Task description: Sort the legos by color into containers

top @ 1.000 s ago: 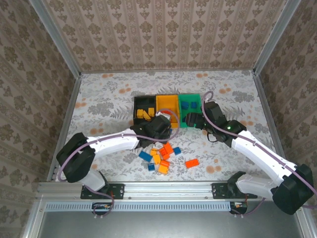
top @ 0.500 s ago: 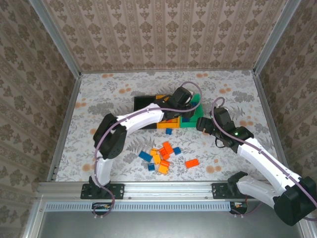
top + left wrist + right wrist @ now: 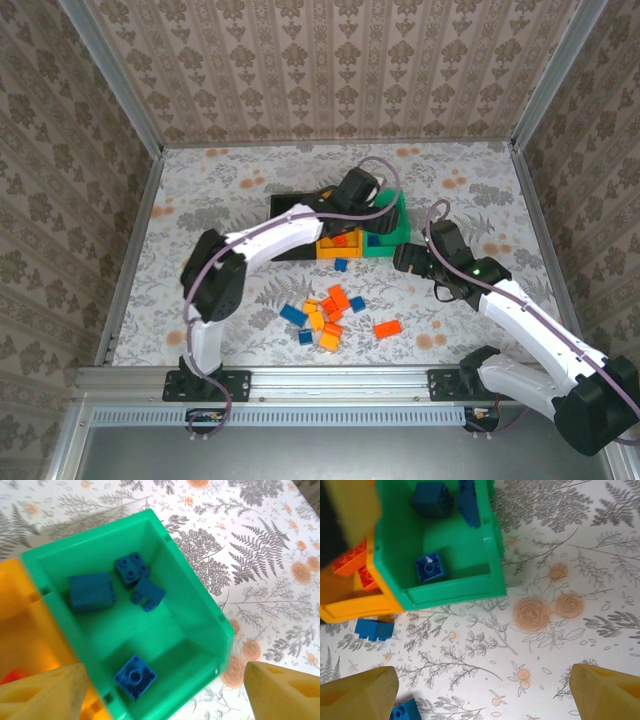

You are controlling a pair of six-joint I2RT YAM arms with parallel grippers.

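Floral-print tabletop (image 3: 200, 230) carries a loose heap of legos (image 3: 325, 315) nearest the bases, not yet sorted. Beyond it, one blue brick (image 3: 374, 629) lies just outside the orange bin (image 3: 350, 607), also unbinned. Beside the green bin (image 3: 197, 599) the right fingers (image 3: 403, 258) hover, spread wide and empty, seemingly keeping clear. Farther back, the left fingers (image 3: 375, 212) hang above that bin, wide apart and empty, placed for dropping blues; four blue bricks (image 3: 90, 592) lie inside.

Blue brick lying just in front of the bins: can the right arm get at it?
Probably yes: the brick lies alone on bare table, near the open right gripper, nothing between them.
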